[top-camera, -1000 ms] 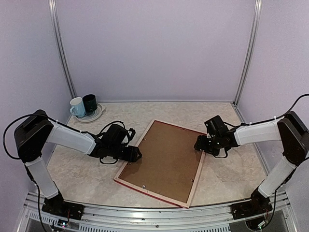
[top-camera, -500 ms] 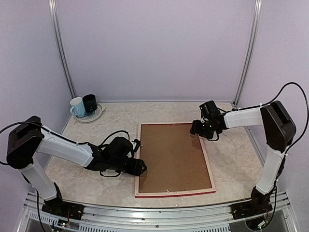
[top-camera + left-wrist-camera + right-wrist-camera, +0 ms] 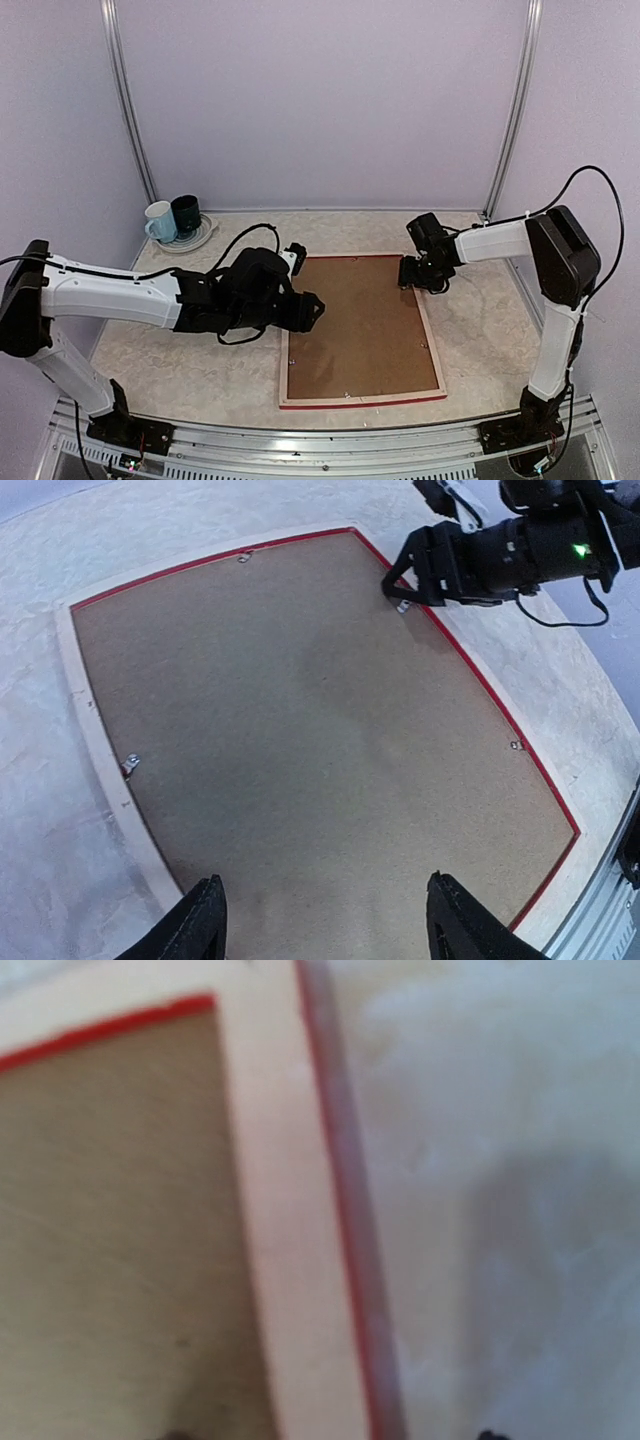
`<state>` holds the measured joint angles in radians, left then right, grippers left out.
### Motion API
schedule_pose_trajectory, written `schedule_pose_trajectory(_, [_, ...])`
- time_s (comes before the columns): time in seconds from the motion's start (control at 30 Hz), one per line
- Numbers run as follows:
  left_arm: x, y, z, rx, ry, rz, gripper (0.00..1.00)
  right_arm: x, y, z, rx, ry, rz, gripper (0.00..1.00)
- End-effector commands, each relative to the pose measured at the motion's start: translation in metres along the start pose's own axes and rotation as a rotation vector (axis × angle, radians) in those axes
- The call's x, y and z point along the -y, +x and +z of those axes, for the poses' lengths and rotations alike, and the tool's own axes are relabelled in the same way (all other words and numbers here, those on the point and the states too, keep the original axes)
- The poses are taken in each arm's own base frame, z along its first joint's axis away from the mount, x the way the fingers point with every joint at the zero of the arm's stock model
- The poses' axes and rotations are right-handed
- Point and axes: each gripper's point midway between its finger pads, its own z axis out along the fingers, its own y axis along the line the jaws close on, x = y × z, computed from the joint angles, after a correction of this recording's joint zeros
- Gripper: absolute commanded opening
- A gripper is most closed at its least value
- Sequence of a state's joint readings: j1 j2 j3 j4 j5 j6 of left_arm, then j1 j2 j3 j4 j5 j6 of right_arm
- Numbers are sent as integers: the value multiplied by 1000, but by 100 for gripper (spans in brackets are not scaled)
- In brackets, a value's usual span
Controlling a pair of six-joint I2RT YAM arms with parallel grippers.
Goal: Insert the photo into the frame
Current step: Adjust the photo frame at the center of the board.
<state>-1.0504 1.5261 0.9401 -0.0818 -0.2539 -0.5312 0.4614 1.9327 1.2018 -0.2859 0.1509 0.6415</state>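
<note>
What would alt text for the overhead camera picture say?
A picture frame lies face down on a table, brown backing board up. The left arm's fingers are over its left edge; the right arm's fingers are at its far right corner. Two mugs sit far left.

The left arm stretches forward and inward, left gripper [image 3: 310, 311] spread wide. The right arm folds inward, right gripper [image 3: 404, 280] low, fingers parted.

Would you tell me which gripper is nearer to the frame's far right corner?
Right. The right gripper is at the frame's right rail beside that corner; the left gripper is over the backing board's left side, well away.
</note>
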Motion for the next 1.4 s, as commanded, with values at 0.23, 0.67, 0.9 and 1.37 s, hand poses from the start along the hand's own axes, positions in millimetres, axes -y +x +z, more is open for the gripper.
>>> schedule_pose_trajectory(0.23, [65,42,51,-125,81,144,64,18,6,9,-18,97,-43,60])
schedule_pose_trajectory(0.67, [59,84,87,-228,66,126,62,15,22,-14,-54,13,-87,55])
schedule_pose_trajectory(0.9, [60,92,93,-246,72,120,62,17,30,-3,-96,36,-124,54])
schedule_pose_trajectory(1.37, [54,98,96,-264,56,140,61,14,32,-2,-143,15,-287,43])
